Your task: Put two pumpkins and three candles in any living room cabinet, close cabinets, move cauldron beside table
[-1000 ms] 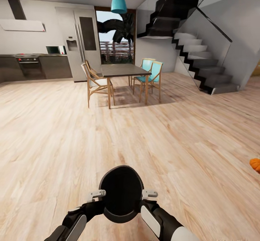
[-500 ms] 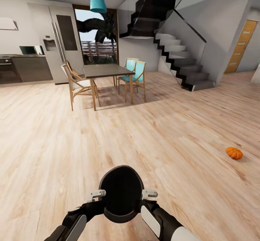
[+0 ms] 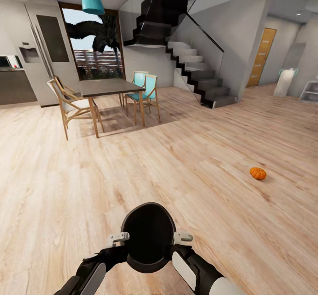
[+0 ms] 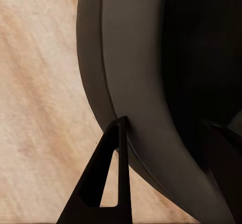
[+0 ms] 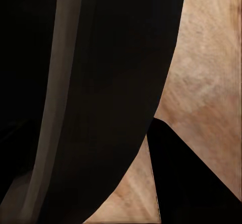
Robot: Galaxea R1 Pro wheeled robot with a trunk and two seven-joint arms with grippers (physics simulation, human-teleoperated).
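I hold the matte-black cauldron (image 3: 148,236) low in front of me, its wide mouth facing the head camera. My left gripper (image 3: 117,239) is shut on its left rim and my right gripper (image 3: 183,237) on its right rim. Close up, the left wrist view shows the cauldron's wall (image 4: 136,83) with one dark finger (image 4: 103,181) outside it. In the right wrist view the cauldron (image 5: 101,93) sits beside a finger (image 5: 194,181). One orange pumpkin (image 3: 258,173) lies on the wood floor, ahead and to the right. The candles and the cabinet are out of view.
A dark dining table (image 3: 108,87) with wooden and teal chairs stands at the back left, near a fridge (image 3: 42,47). A black staircase (image 3: 194,74) rises at the back centre. An orange door (image 3: 263,56) and a white vessel (image 3: 286,81) are at the far right.
The whole view has swung to the right, so the table and stairs slid left and the pumpkin came further into the picture. Both grippers hold the cauldron as before.
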